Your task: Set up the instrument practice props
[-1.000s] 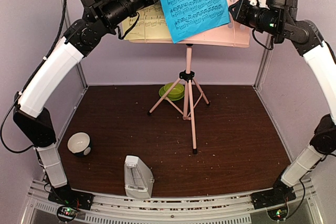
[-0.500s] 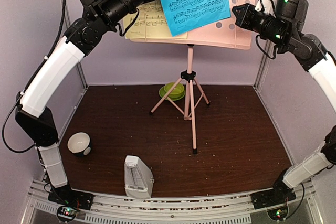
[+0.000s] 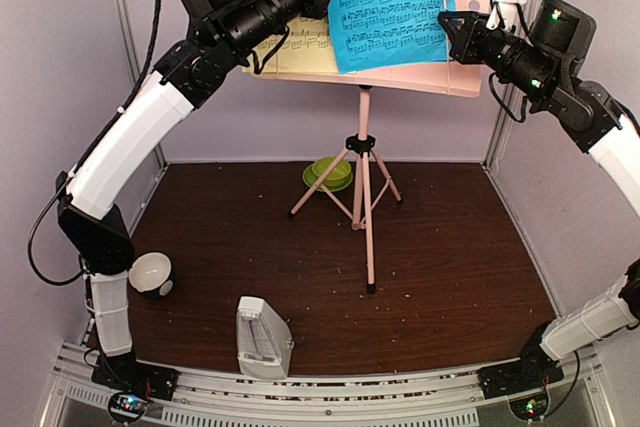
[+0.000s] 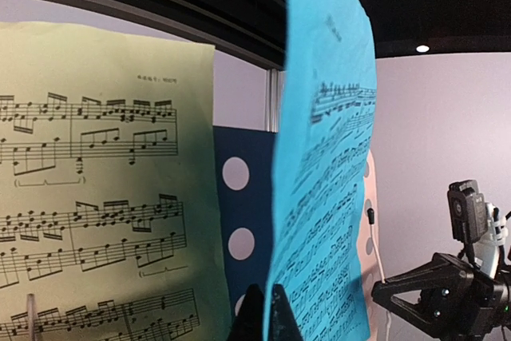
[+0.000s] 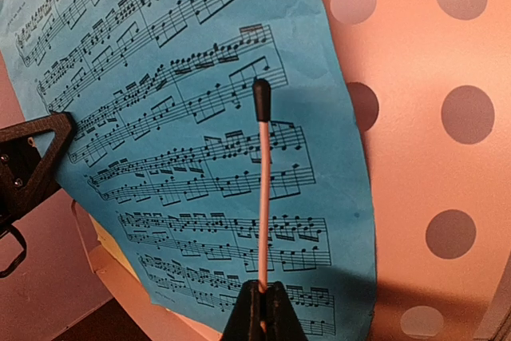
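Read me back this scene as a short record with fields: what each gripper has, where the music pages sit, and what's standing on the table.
left gripper: shut on the blue sheet-music page, at its upper left edge
right gripper: shut on the pink retainer rod, which lies across the blue page
yellow sheet-music page: on the panel, left of the blue one
pink music stand: upright on its tripod legs
metronome: near front edge of the table, apart from both arms
bowls: green bowl behind the stand's legs; white-and-black bowl at left
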Action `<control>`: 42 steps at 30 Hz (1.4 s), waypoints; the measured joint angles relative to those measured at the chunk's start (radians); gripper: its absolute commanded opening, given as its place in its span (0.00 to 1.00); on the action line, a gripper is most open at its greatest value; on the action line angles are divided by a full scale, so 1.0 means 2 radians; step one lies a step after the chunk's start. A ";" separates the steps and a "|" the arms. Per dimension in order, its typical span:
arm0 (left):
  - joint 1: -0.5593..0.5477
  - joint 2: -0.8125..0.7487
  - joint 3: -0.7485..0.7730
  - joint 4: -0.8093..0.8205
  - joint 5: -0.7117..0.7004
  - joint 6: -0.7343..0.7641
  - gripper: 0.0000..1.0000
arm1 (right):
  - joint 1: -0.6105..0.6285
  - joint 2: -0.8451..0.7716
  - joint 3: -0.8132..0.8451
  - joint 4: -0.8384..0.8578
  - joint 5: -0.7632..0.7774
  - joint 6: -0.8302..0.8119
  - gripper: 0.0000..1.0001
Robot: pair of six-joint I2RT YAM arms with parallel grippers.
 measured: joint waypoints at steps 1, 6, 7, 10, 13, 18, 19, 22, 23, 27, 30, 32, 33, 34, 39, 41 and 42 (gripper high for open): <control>-0.001 0.003 0.000 0.004 0.006 0.006 0.00 | 0.000 0.000 -0.001 0.001 -0.002 -0.002 0.00; -0.001 0.014 0.012 0.008 0.036 0.028 0.00 | 0.000 0.000 -0.002 0.005 -0.012 -0.011 0.00; -0.001 0.015 0.015 0.009 0.043 0.030 0.00 | 0.000 0.000 -0.002 0.006 -0.014 -0.011 0.00; -0.001 0.016 0.017 0.013 0.056 0.037 0.00 | 0.000 0.000 -0.002 0.007 -0.017 -0.013 0.00; -0.001 0.017 0.017 0.016 0.064 0.040 0.00 | 0.000 0.000 -0.002 0.008 -0.020 -0.013 0.00; -0.001 0.026 0.023 0.018 0.074 0.040 0.00 | 0.000 0.000 -0.004 0.009 -0.022 -0.014 0.00; -0.001 0.027 0.023 0.018 0.076 0.040 0.00 | 0.000 0.000 -0.004 0.010 -0.023 -0.014 0.00; -0.001 0.031 0.023 0.016 0.078 0.040 0.05 | 0.000 0.000 -0.005 0.011 -0.027 -0.015 0.00; -0.001 0.032 0.023 0.015 0.078 0.040 0.09 | 0.000 0.000 -0.006 0.012 -0.028 -0.015 0.00; -0.001 0.034 0.023 0.015 0.078 0.041 0.24 | 0.000 -0.002 -0.014 0.020 -0.028 -0.018 0.00; -0.001 0.034 0.023 0.015 0.076 0.041 0.36 | 0.000 -0.006 -0.019 0.024 -0.028 -0.022 0.00; -0.001 0.034 0.023 0.015 0.075 0.041 0.43 | 0.000 -0.007 -0.021 0.025 -0.028 -0.023 0.00; -0.001 0.034 0.023 0.015 0.074 0.041 0.45 | 0.000 -0.008 -0.022 0.025 -0.028 -0.024 0.00; -0.001 0.034 0.023 0.015 0.073 0.040 0.47 | 0.000 -0.008 -0.022 0.026 -0.028 -0.024 0.00; -0.001 0.034 0.023 0.015 0.068 0.040 0.54 | 0.000 -0.010 -0.026 0.030 -0.028 -0.024 0.00; -0.001 0.034 0.023 0.015 0.066 0.040 0.56 | 0.000 -0.011 -0.029 0.033 -0.028 -0.024 0.00; -0.001 0.034 0.023 0.015 0.065 0.040 0.56 | 0.000 -0.012 -0.030 0.034 -0.028 -0.024 0.00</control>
